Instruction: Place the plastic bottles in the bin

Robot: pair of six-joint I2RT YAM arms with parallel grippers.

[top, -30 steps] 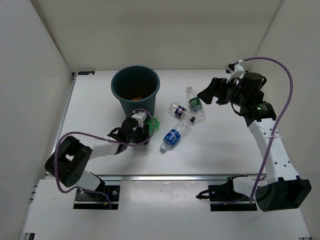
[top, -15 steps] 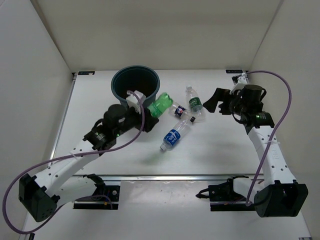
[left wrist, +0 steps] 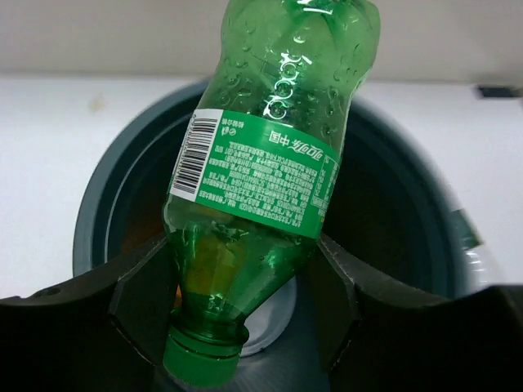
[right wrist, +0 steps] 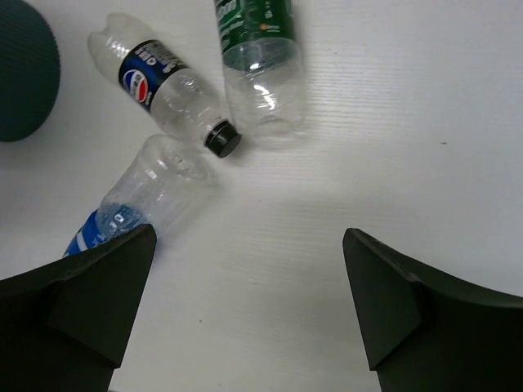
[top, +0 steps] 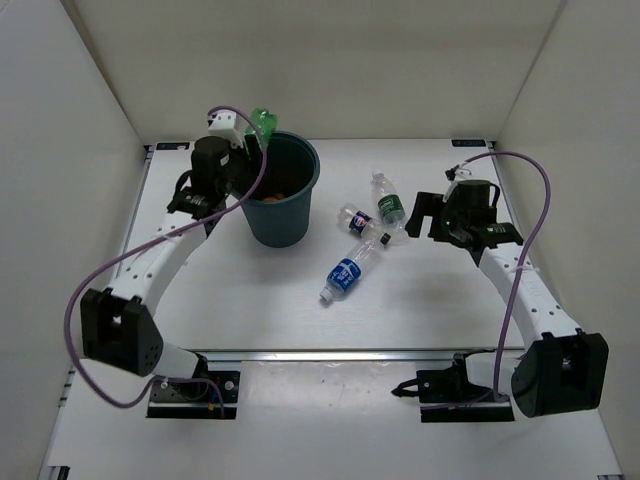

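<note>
bin [top: 282, 222] mouth open under green bottle [left wrist: 274, 155], three clear bottles [top: 357, 221] clustered before right hand [right wrist: 249, 302], nearer table [top: 420, 305] apparently bare

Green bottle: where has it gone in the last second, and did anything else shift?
The left gripper, shut on the green bottle, carried it from the table in front of the bin up to the bin's far rim; it is now over the opening, cap toward the wrist. The right gripper, open, drew in closer to the three clear bottles. Those bottles and the bin stayed put.
</note>
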